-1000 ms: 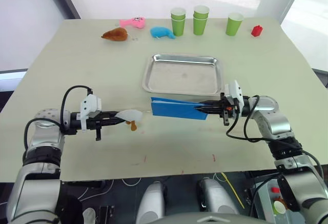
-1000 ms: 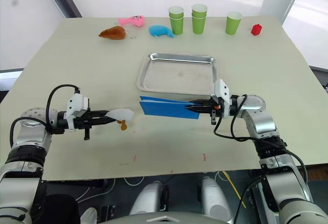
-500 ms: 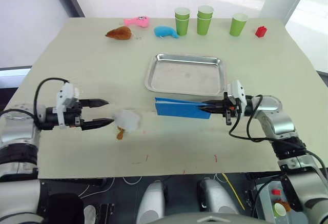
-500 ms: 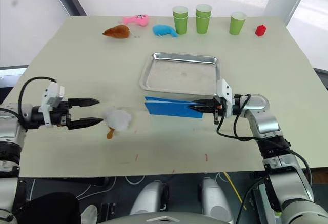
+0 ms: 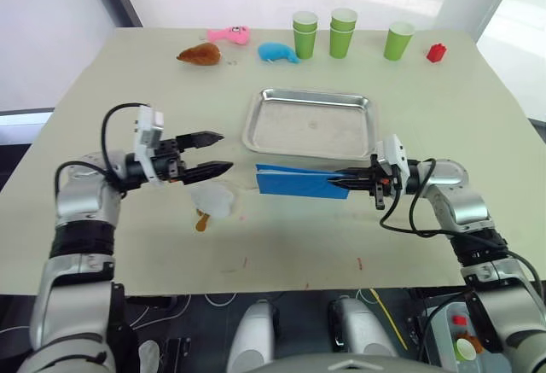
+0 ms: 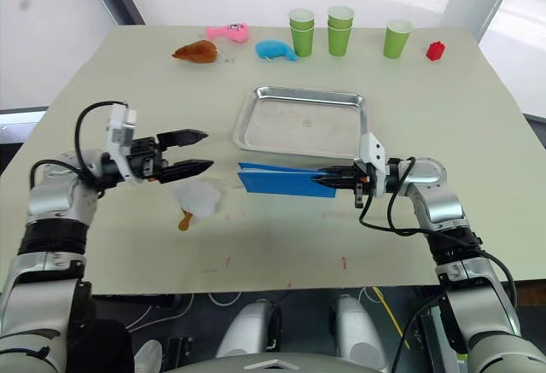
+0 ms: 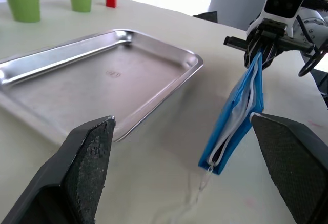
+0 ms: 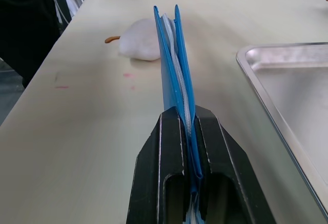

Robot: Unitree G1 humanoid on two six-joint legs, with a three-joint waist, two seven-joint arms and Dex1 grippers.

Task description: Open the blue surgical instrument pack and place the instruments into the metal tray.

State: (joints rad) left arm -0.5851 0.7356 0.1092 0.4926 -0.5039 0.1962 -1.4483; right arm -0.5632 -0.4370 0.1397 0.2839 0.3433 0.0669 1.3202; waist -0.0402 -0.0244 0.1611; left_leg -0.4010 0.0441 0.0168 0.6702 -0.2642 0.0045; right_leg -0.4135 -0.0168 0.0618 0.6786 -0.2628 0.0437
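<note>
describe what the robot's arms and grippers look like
Both arms are silver-grey metal with rounded joints and dark bands, with looping black cables. The left gripper and right gripper each have two slim black fingers, textured pads, and a white boxy camera module at the wrist.

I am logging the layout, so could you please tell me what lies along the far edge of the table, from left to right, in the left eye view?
Brown plush toy → pink plush toy → blue plush toy → green cup stack → second green cup stack → single green cup → red block.
</note>
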